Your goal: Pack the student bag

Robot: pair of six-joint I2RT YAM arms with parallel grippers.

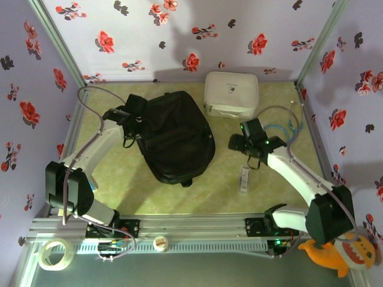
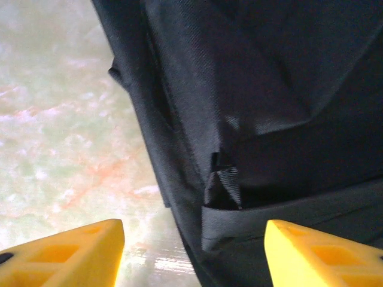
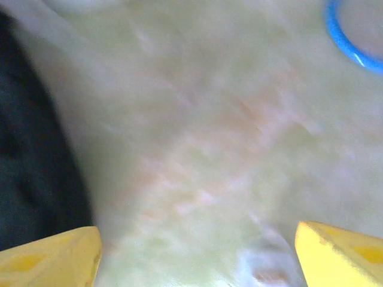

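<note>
Student bag (image 1: pixel 176 140) lies flat on the tabletop (image 1: pixel 221 179), long axis running far-left to near-right, narrower end nearest the bases. Left gripper (image 1: pixel 135 115) sits at the bag's far-left corner, fingers (image 2: pixel 66 254) spread, black fabric just ahead, nothing pinched; the arm is bent at the elbow, forearm slanting far-right. Right gripper (image 1: pixel 236 142) is spread over bare tabletop, the bag to its left, the forearm angling far-left.

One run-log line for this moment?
left tool: open, at student bag edge | right tool: open, over table | white case: outside bag
</note>
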